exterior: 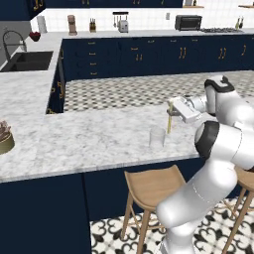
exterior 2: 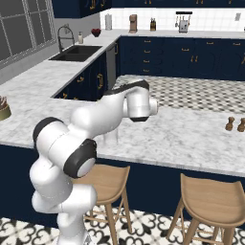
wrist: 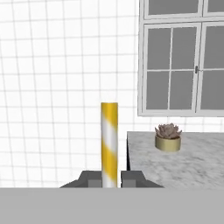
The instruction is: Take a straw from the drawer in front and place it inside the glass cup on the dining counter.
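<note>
My gripper (exterior: 171,110) is shut on the straw (exterior: 169,121), a thin yellow-and-white striped stick held upright over the dining counter (exterior: 89,134). The glass cup (exterior: 157,137) stands on the counter just left of the straw's lower end, and the straw is outside it. In the hand view the straw (wrist: 109,140) rises straight up from between the finger tips of the gripper (wrist: 109,178). In the right base view my own arm covers the hand. The drawer is out of view.
A potted succulent (exterior: 4,139) (wrist: 168,138) sits at the counter's left end. Wooden stools (exterior: 151,186) (exterior 2: 210,198) stand under the near edge. Two small shakers (exterior 2: 234,123) are on the counter at the right. A sink (exterior: 27,60) lies at the far left.
</note>
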Controlling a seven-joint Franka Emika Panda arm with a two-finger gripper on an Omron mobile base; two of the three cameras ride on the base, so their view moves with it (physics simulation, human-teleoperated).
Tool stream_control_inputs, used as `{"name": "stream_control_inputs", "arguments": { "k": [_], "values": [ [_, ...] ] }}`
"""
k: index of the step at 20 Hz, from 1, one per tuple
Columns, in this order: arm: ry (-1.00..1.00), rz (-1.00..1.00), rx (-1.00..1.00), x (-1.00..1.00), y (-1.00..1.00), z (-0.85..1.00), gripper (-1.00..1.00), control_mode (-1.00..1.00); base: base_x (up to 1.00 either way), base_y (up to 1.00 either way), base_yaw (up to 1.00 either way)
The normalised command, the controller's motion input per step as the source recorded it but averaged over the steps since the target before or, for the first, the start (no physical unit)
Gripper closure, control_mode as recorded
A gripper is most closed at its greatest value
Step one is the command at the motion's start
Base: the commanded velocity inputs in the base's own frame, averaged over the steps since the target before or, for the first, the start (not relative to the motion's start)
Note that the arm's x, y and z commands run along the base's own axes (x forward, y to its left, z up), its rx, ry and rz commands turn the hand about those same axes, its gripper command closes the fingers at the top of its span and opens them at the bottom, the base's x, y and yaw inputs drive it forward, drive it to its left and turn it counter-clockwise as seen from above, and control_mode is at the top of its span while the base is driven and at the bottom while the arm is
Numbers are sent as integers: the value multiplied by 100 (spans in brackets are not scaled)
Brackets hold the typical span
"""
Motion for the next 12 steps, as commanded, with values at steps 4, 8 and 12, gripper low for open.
{"name": "stream_control_inputs", "arguments": {
  "k": [4,8,12],
  "values": [
    [0,0,0,34,0,-23,100,-100,0,0,0],
    [0,0,0,32,0,-17,100,-100,0,0,0],
    [0,0,0,30,0,-18,100,-100,0,0,0]
  ]
}}
